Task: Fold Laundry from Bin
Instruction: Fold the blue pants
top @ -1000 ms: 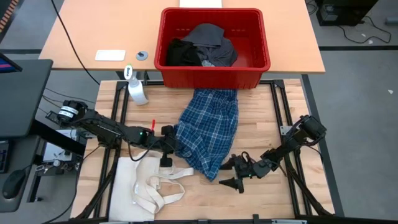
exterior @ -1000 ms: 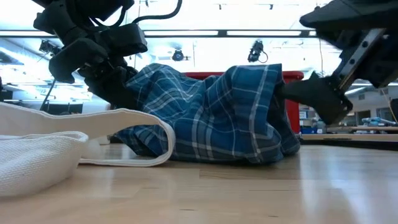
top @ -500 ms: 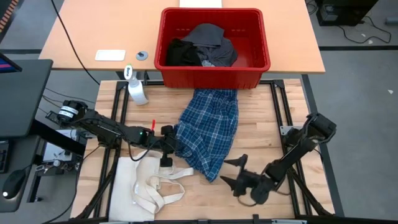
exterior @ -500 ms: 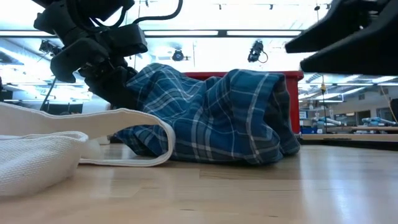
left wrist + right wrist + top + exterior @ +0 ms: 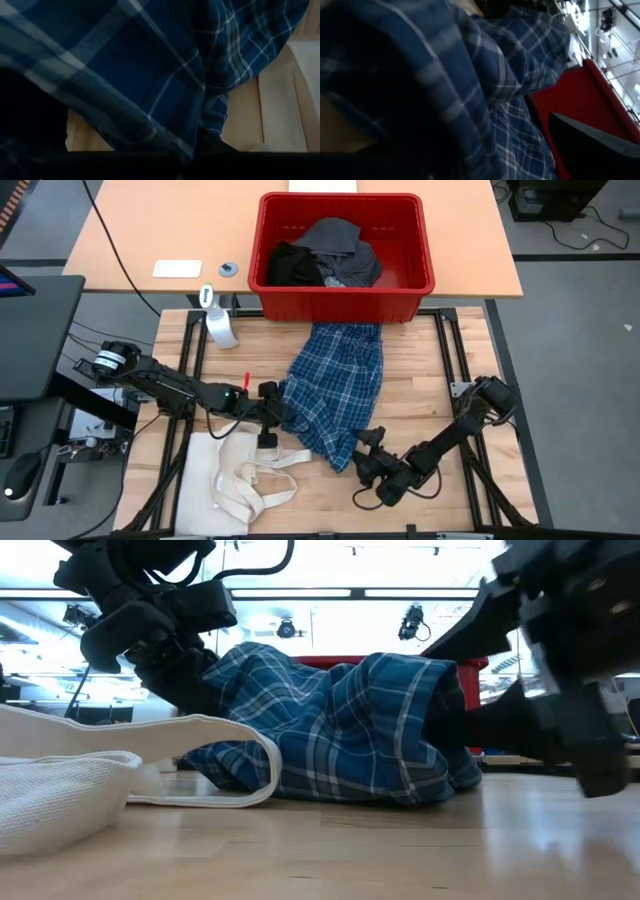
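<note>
Nearest you, your right gripper (image 5: 368, 458) sits low on the worktop (image 5: 420, 370) at the plaid shirt (image 5: 335, 395)'s five o'clock corner, fingers spread wide, holding nothing. At the shirt's nine o'clock edge your left gripper (image 5: 276, 408) is clamped on the cloth. The shirt trails toward twelve o'clock to the bin (image 5: 345, 290), where dark laundry (image 5: 325, 255) remains.

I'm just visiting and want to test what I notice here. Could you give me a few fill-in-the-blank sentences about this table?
The plaid shirt spread on the table is coloured ____.
The dark clothes still lie inside the ____ bin.
The left tool is shut on the shirt's ____ edge.
The right tool stands ____ near the shirt's lower corner.

Missing words: blue; red; left; open
</note>
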Controlling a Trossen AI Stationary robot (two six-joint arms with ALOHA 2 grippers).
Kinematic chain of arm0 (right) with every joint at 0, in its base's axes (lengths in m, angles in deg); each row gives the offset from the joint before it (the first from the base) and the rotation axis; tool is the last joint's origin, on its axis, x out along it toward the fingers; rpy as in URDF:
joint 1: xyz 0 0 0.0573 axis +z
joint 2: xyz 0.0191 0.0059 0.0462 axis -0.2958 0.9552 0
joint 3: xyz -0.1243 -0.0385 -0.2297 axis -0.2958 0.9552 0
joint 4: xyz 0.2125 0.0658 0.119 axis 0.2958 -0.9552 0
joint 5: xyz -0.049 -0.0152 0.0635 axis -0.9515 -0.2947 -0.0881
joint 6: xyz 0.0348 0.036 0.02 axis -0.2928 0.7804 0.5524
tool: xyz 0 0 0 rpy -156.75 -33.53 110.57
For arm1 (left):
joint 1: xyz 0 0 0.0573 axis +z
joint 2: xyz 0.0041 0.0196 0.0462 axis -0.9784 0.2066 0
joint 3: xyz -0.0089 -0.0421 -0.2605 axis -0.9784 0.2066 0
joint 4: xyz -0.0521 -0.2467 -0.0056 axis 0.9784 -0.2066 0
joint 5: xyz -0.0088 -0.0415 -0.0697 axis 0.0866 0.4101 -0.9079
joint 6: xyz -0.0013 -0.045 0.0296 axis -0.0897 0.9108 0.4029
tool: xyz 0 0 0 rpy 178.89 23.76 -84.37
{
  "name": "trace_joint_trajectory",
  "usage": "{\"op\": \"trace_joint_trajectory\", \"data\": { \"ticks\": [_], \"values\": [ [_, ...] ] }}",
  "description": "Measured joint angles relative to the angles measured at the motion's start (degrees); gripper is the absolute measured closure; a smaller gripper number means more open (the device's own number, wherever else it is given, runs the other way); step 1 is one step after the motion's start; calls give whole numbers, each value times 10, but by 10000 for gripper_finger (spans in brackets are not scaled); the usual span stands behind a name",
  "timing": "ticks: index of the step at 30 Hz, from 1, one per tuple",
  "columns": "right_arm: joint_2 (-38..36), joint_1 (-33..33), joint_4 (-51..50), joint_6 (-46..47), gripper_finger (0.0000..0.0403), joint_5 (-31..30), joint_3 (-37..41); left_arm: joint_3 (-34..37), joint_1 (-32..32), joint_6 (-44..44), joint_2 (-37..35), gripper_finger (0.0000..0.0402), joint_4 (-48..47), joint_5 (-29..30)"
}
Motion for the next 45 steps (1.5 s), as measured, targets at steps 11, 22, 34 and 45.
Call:
{"op": "trace_joint_trajectory", "data": {
  "ticks": [11,22,34,45],
  "values": [
    [-11,-56,-41,65,235,49,0,0,-5,-2,-5,390,3,0],
    [-210,-7,8,68,373,71,1,0,-95,-72,-193,390,100,-3],
    [-496,-49,249,-245,390,252,-20,-111,-57,-446,-256,390,289,28],
    [-530,-89,55,-241,394,283,-222,-473,11,-427,-120,390,66,7]
  ]
}}
